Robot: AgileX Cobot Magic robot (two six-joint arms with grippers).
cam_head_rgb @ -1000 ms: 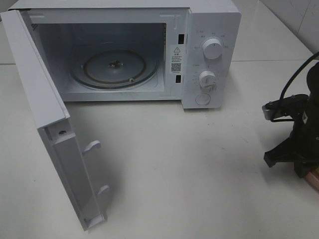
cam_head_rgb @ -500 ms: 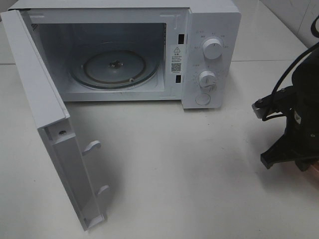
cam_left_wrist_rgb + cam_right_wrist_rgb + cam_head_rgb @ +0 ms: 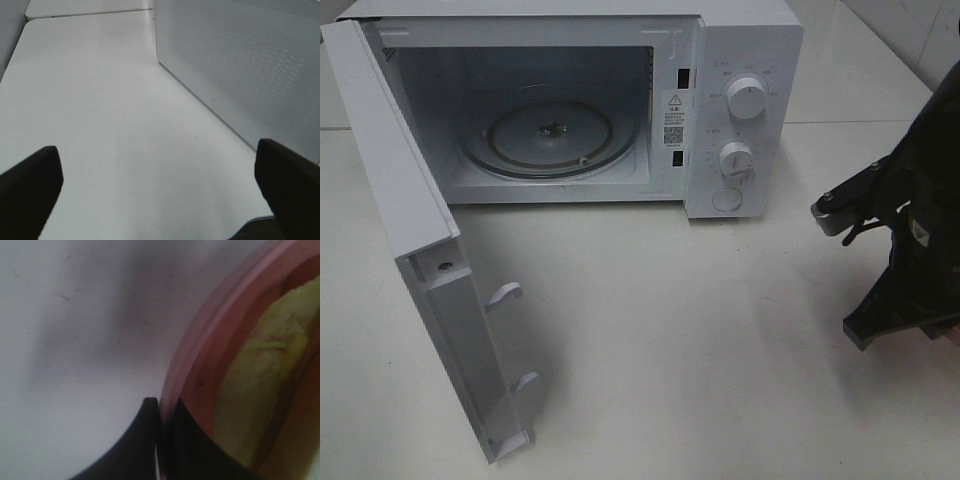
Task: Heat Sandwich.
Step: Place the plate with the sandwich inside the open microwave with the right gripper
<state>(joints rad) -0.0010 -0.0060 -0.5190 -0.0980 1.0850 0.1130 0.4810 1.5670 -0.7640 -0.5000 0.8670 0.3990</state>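
Observation:
The sandwich shows only in the right wrist view, as a yellow-green filling layer lying on the round pink plate. My right gripper is shut, its two dark fingers pinched on the plate's rim. In the high view the right arm stands at the table's right edge and hides the sandwich and most of the plate. The microwave stands at the back with its door swung wide to the left and its glass turntable bare. My left gripper is open over bare table with nothing between its fingers.
The white table stretches between the microwave and the right arm. The open door juts toward the front left. Two knobs sit on the microwave's right panel. A white dotted panel of the microwave fills one side of the left wrist view.
The right arm has risen and shifted leftward in the high view. The sliver of pink plate seen under it earlier is still in view. The microwave has not moved.

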